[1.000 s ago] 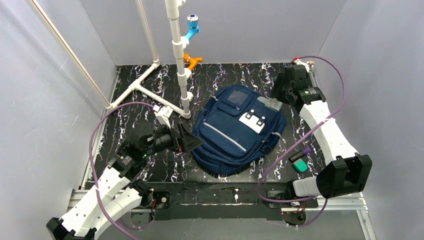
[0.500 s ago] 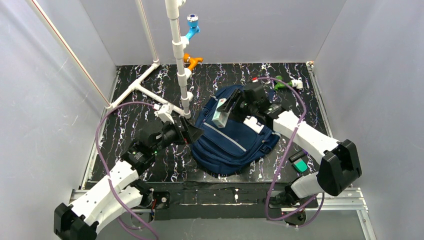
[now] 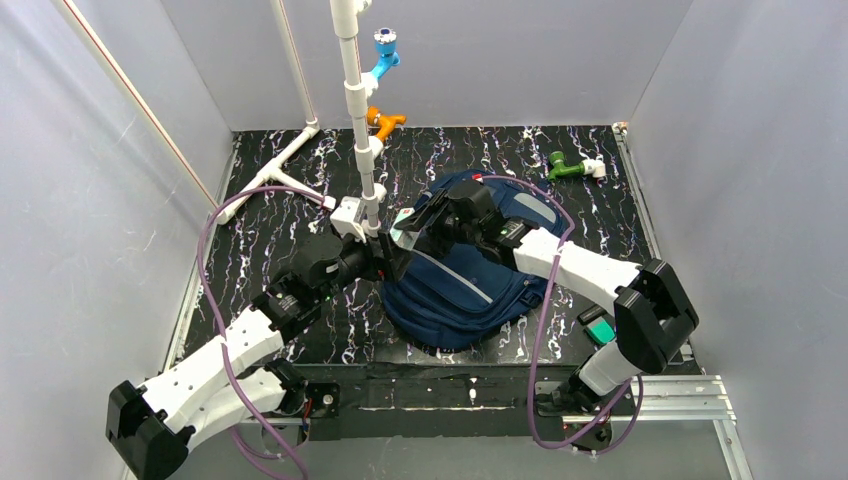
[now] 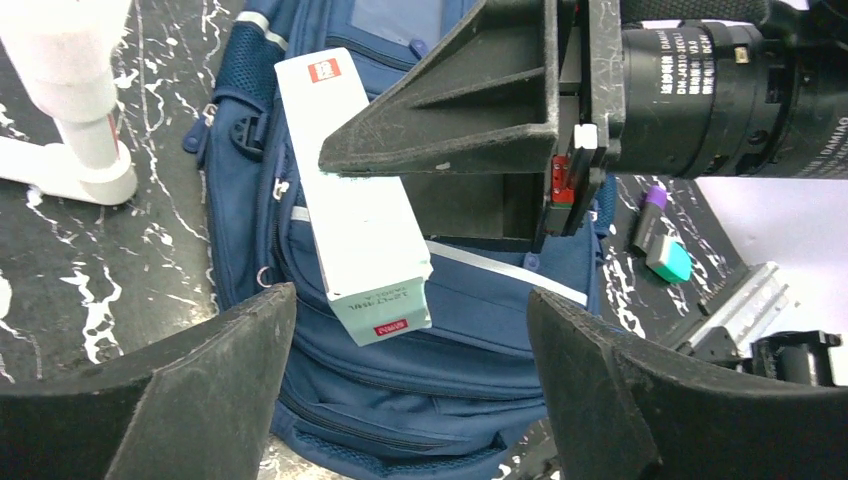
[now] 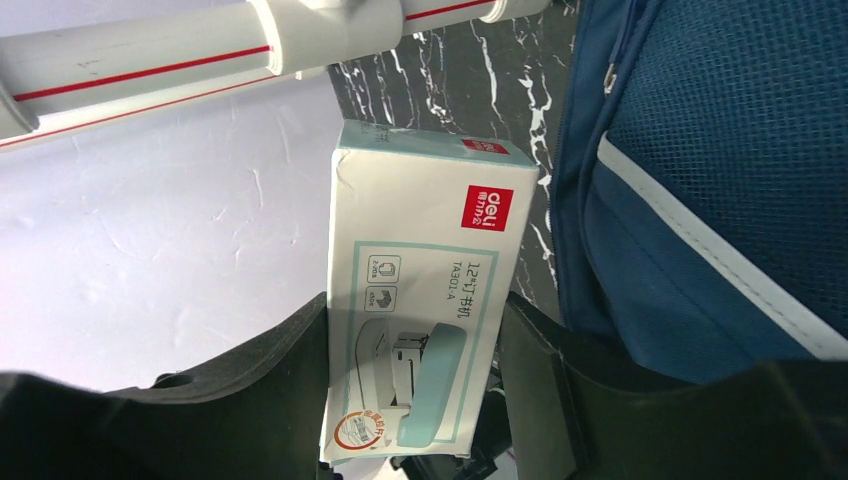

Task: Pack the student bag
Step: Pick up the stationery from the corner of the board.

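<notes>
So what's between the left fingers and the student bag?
The left wrist view shows a white-and-mint stapler box, gripped by the right fingers, held between the open left fingers and the student bag.

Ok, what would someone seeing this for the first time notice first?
Most likely the big navy backpack lying in the middle of the black marbled table. Over its side nearest the left arm, the right gripper holds a white and pale green box, with the left gripper open close by. A tall white pipe stand rises behind them.
</notes>
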Available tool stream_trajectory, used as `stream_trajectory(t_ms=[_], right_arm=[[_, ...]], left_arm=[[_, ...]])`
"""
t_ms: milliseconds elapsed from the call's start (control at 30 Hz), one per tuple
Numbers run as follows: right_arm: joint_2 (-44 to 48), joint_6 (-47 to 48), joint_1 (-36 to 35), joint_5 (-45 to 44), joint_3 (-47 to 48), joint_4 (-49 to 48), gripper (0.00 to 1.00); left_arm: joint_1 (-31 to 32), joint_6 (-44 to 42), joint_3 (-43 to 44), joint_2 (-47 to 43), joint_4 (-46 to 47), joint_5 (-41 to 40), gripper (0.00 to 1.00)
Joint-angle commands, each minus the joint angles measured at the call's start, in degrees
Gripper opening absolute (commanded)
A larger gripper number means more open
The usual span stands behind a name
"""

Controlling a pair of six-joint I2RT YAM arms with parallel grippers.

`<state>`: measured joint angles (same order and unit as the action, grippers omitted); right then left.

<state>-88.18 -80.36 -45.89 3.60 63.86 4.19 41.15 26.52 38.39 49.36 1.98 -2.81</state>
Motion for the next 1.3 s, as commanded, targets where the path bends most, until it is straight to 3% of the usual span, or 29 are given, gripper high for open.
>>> stream_trajectory(t_ms=[0, 533, 700, 833, 867, 900, 933, 1133, 1267], right_arm=[[0.74, -3.50, -1.13, -1.33, 2.24, -5.67, 0.48], [0.47, -4.04, -3.42, -3.37, 3.66, -4.78, 0.52], [0.55, -2.97, -3.51, -2.61, 2.84, -5.08, 0.56], [1.63, 0.37, -3.42, -2.65, 2.68, -4.28, 0.72], [1.92, 1.54, -3.37, -2.61, 2.74, -2.89, 0.82], [2.22, 3.10, -3.21, -2.60, 2.88, -1.83, 0.93], [2.49, 4.84, -3.06, -2.22, 2.93, -1.32, 0.98], [6.23, 21.94, 1.31, 0.98, 4.54, 10.45, 0.98], [9.13, 49.59, 2.24, 2.76, 9.17, 19.66, 0.93]], left_arm=[[0.47, -2.45, 1.42, 0.08, 0.01, -4.44, 0.80], [1.04, -2.42, 2.74, 2.37, 0.67, -9.23, 0.38], [1.04, 1.63, 2.92, 0.30, -0.35, -9.37, 0.31], [0.97, 4.68, 2.85, -0.54, -1.61, -8.89, 0.26], [1.02, 5.58, 2.79, -0.80, -1.62, -9.08, 0.25], [0.96, 6.41, 2.77, -0.98, -3.23, -9.40, 0.24], [1.01, 7.29, 2.82, -1.25, -4.00, -9.79, 0.23], [0.92, 9.81, 4.67, -3.09, -11.13, -15.04, 0.22], [0.89, 9.03, 8.13, -5.10, -21.24, -19.83, 0.23]])
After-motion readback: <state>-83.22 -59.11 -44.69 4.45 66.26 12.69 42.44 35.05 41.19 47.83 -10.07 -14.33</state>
